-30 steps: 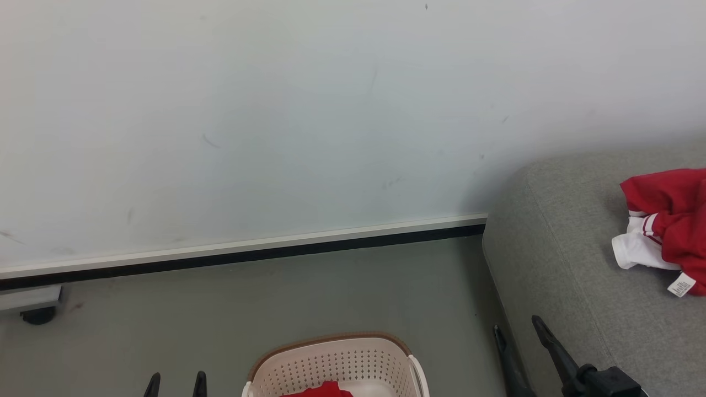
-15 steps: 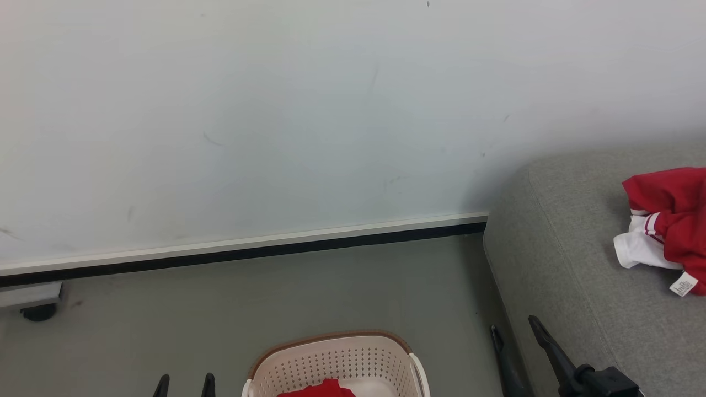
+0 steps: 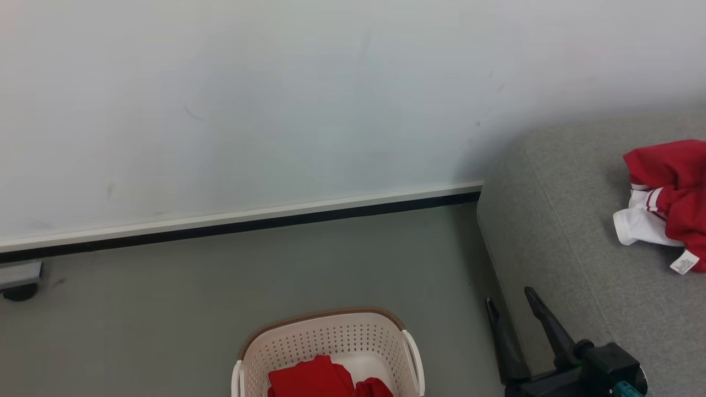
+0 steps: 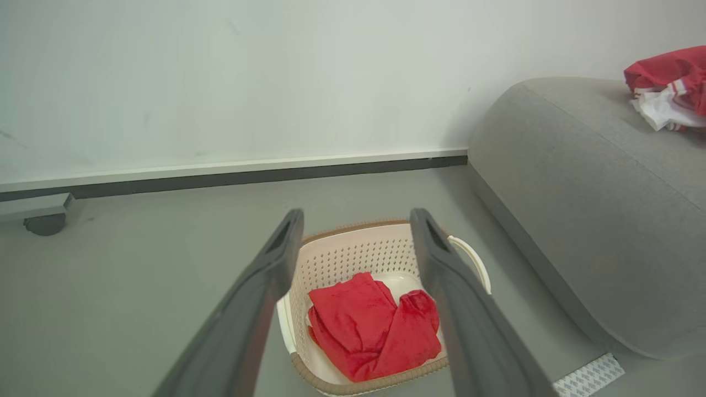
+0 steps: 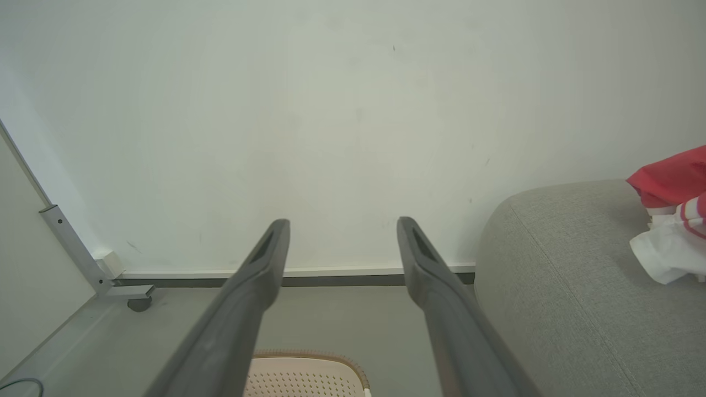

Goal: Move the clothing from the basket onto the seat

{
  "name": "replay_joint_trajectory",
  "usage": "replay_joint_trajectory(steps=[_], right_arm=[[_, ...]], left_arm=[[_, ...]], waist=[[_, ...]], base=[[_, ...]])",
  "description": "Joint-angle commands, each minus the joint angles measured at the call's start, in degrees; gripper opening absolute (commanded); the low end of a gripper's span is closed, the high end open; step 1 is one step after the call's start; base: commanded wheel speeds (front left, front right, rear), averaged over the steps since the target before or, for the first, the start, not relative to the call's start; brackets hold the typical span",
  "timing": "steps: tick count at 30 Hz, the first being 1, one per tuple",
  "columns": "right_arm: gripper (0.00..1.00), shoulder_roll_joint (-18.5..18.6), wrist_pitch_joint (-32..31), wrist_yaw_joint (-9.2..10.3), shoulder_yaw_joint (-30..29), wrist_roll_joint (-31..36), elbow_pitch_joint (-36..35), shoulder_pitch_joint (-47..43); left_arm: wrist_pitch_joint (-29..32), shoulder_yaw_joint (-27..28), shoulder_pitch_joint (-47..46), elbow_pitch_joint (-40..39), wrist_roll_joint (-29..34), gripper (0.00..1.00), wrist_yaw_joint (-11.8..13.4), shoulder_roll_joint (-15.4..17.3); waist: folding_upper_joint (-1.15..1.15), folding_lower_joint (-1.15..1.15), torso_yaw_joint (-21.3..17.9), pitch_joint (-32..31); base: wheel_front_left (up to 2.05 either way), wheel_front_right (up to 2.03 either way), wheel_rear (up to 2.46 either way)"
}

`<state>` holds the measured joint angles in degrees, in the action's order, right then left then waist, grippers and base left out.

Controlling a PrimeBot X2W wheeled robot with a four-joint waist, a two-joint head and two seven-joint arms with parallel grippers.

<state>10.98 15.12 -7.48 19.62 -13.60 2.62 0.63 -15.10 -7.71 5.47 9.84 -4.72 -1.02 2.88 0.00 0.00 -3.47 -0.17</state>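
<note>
Red fabric garment (image 4: pixel 372 325) in the one cream perforated plastic basket (image 4: pixel 353 251); second red-white garment (image 3: pixel 667 193) on grey woven seat (image 3: pixel 551 231). Left claw (image 4: pixel 357 215), right claw (image 5: pixel 342 223): both wide, empty.

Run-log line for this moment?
left end effector open, aimed at basket | right end effector open | one garment in basket | other garment on seat

A cream-white perforated basket (image 4: pixel 353 251) with a brown rim and white handles is standing upright near the rounded corner of the large grey woven seat (image 3: pixel 551 231), apart from it. It is holding one bright red garment (image 4: pixel 369 325), lying crumpled and folded over itself on its bottom. A second red garment (image 3: pixel 670 190), showing white panels, striped trim and a small white label (image 3: pixel 684 262), is lying bunched on the seat cushion.
</note>
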Motion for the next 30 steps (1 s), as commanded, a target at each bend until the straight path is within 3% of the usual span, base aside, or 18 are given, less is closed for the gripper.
replay_joint_trajectory(steps=[1, 7, 25, 30], right_arm=[[1.00, 0.1, 0.0, -0.03, 0.1, -0.2, -0.3, 0.6], [1.00, -0.1, 0.0, -0.03, -0.4, -0.8, -2.0, 5.0], [1.00, -1.8, 0.0, -0.03, -0.5, 0.0, -9.7, 21.6], [1.00, -2.6, 0.0, -0.03, 0.6, -0.1, -11.6, 25.9]], left_arm=[[-0.1, -0.3, -1.2, 0.5, 0.4, 1.00, -0.3, 0.0], [-0.1, -4.5, -9.4, 9.0, -0.4, 1.00, -0.9, 0.1], [0.2, -14.0, -42.1, 38.5, 6.1, 1.00, -5.0, 0.2], [3.8, -16.6, -49.3, 45.8, 4.4, 1.00, -6.1, 0.2]], waist=[[0.00, 0.00, -1.0, 1.9], [0.00, 0.00, -2.5, 8.9], [0.00, 0.00, -8.2, 34.8], [0.00, 0.00, -9.3, 41.0]], base=[[0.00, 0.00, 0.00], [0.00, 0.00, 0.00], [0.00, 0.00, 0.00], [0.00, 0.00, 0.00]])
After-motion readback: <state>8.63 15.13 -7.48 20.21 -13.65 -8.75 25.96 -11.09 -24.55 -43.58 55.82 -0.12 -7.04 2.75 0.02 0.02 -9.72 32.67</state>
